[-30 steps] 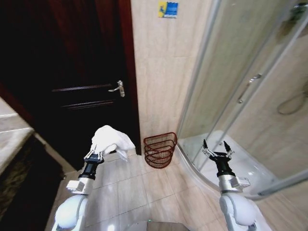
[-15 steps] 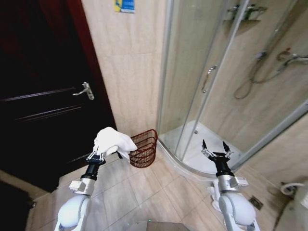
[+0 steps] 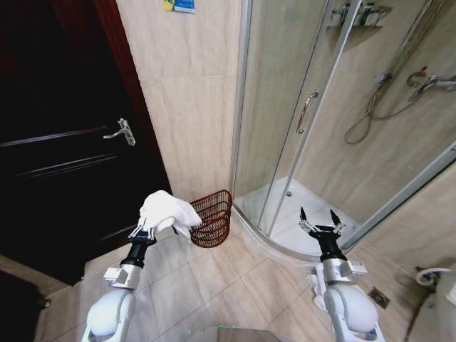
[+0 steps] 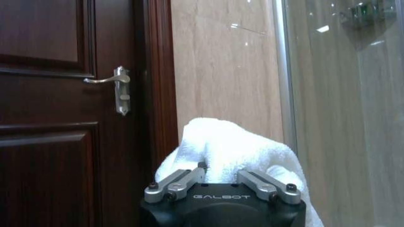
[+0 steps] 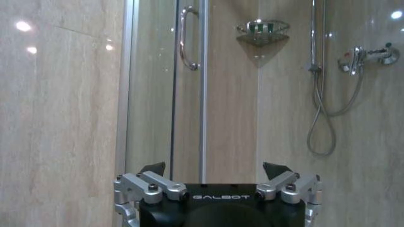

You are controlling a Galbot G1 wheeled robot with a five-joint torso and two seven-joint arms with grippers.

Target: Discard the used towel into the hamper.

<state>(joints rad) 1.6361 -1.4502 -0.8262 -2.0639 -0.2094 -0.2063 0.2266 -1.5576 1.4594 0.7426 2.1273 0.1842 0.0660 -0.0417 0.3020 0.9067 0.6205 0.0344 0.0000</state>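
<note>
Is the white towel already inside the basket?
No, the left gripper holds the towel up in the air, beside the basket on the floor.

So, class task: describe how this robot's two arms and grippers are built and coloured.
Both arms have rounded glossy white shells, a grey metal wrist block and a black cylindrical neck. The left gripper and right gripper have black bodies marked GALBOT in pale letters, silver bolted finger links and dark pointed tips.

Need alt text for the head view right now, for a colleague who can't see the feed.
The left gripper holds a bunched white towel raised beside a reddish-brown wire hamper standing on the tiled floor against the wall. The right gripper hangs open and empty in front of a glass shower enclosure; a dark wooden door is to the left.
</note>
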